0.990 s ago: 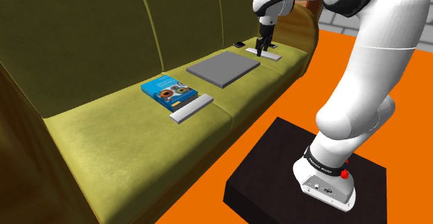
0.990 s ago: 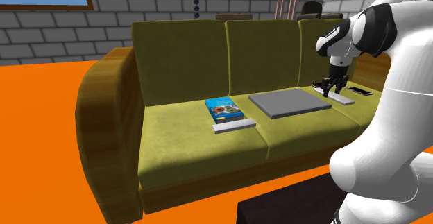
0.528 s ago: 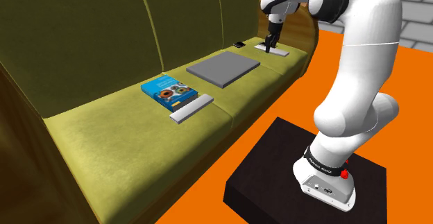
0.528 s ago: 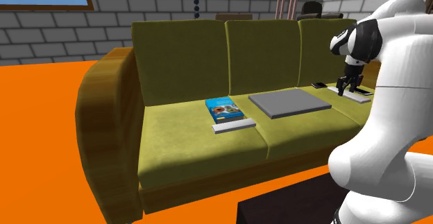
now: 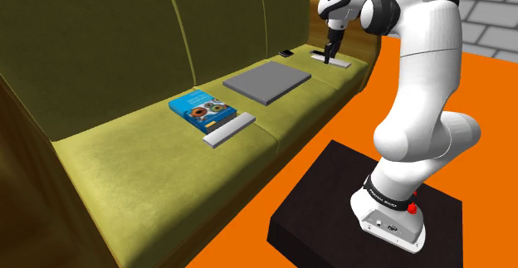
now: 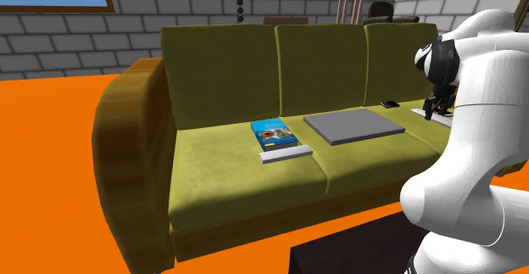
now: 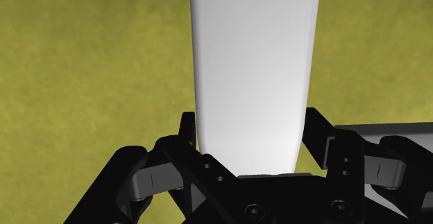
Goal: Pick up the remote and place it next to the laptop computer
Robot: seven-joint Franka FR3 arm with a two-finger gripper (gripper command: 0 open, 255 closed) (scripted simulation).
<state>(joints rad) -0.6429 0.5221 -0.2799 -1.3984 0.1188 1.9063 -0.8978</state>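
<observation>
A long white remote [image 7: 253,63] is clasped between my black fingers [image 7: 186,131]. My gripper [image 5: 331,58] is shut on it at the sofa's far end, in the shoulder view's upper right. The remote [image 5: 342,63] lies level just at the olive seat cushion; whether it touches the cushion I cannot tell. The flat grey laptop [image 5: 267,81] lies shut on the middle cushion, a short way from the remote. From the second exterior view, the gripper [image 6: 436,109] and the remote [image 6: 421,112] are to the right of the laptop [image 6: 353,126], partly behind the white arm.
A small black phone [image 5: 286,53] lies behind the laptop near the backrest. A blue book [image 5: 199,109] and a second white bar [image 5: 229,129] lie on the cushion nearer the camera. The wooden sofa arm [image 5: 365,34] rises just beyond the gripper. The black stand [image 5: 332,200] sits on orange floor.
My gripper has carried the remote along the seat away from the laptop's edge, toward the sofa's wooden arm. The arm's upper links have swung that way too.
</observation>
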